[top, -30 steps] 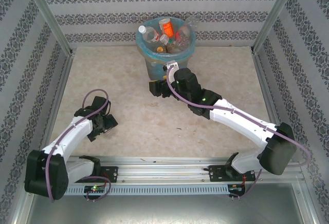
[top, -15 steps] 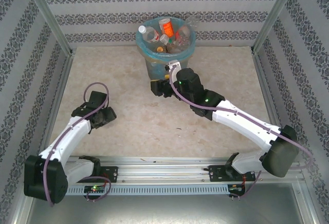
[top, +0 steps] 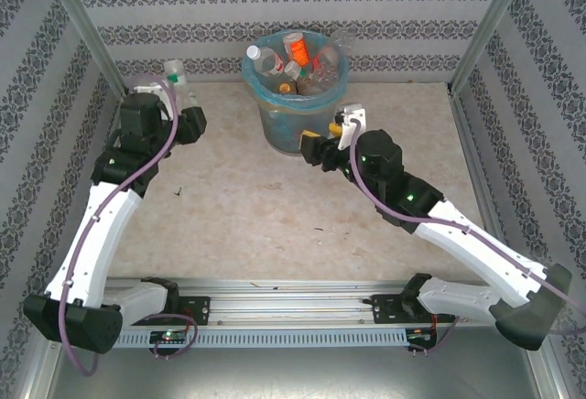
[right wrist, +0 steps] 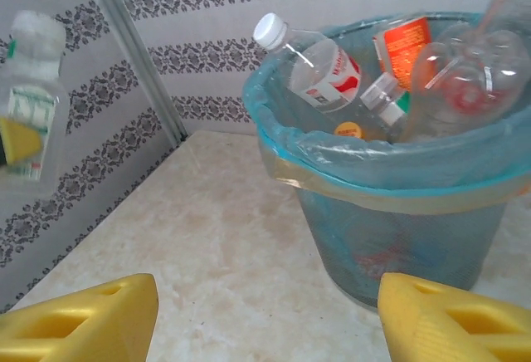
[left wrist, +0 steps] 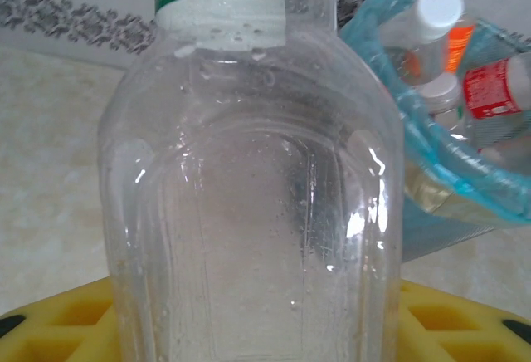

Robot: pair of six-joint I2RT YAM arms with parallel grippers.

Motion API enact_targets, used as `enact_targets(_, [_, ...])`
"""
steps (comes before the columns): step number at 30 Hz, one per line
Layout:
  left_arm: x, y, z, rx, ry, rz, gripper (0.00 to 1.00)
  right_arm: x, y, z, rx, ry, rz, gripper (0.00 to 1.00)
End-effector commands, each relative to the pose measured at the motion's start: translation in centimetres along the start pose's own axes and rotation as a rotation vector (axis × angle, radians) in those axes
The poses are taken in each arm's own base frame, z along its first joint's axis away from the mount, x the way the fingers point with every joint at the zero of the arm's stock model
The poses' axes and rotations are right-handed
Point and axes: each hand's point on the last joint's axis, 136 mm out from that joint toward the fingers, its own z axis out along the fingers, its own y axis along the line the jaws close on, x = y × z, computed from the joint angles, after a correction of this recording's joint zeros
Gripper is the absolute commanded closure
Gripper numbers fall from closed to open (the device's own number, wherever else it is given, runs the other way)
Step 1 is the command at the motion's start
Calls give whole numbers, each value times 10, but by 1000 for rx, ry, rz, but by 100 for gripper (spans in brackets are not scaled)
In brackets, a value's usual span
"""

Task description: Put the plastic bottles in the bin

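My left gripper (top: 186,106) is raised at the back left, shut on a clear plastic bottle (left wrist: 249,188) with a green label and a white cap (top: 174,71). The bottle stands upright between the yellow fingers (left wrist: 465,320) and also shows at the left edge of the right wrist view (right wrist: 29,96). The grey-blue bin (top: 295,97) with its light-blue bag stands at the back middle, holding several bottles (top: 288,56) with red, orange and white labels (right wrist: 332,67). My right gripper (top: 316,147) hangs open just right of the bin's foot, its fingers (right wrist: 83,325) wide apart around nothing.
Patterned walls and metal posts (top: 87,28) close in the beige table (top: 238,207) on three sides. The left arm's bottle is near the back-left post. The aluminium rail (top: 293,303) with both arm bases runs along the near edge.
The left arm has swung from the front left of the table up to the back-left corner, now holding a bottle. The right gripper has drawn back to the right from the bin's foot.
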Motion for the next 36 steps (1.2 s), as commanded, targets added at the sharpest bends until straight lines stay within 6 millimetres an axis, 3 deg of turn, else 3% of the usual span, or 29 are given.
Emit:
enact_targets(1, [-14, -23, 4, 66, -37, 62, 46, 13, -16, -3, 62, 3, 12, 30])
enact_targets(8, [-51, -61, 5, 101, -120, 199, 49, 13, -21, -12, 78, -18, 5, 31])
enact_targets(16, [-75, -129, 45, 205, -95, 375, 49, 7, -33, -25, 120, -67, -3, 31])
enact_targets(20, [-74, -172, 69, 293, -63, 451, 49, 7, -37, -32, 134, -83, 0, 32])
enact_targets(24, [-56, -200, 105, 382, 41, 466, 48, 3, -39, -36, 139, -97, -8, 32])
enact_targets(28, [-36, -209, 138, 411, 147, 446, 42, -12, -42, -38, 160, -110, -23, 32])
enact_targets(31, [-28, -203, 153, 368, 181, 436, 39, -28, -41, -37, 155, -120, -32, 32])
enact_targets(36, [-33, -196, 153, 318, 168, 424, 17, -42, -34, -33, 133, -143, -54, 32])
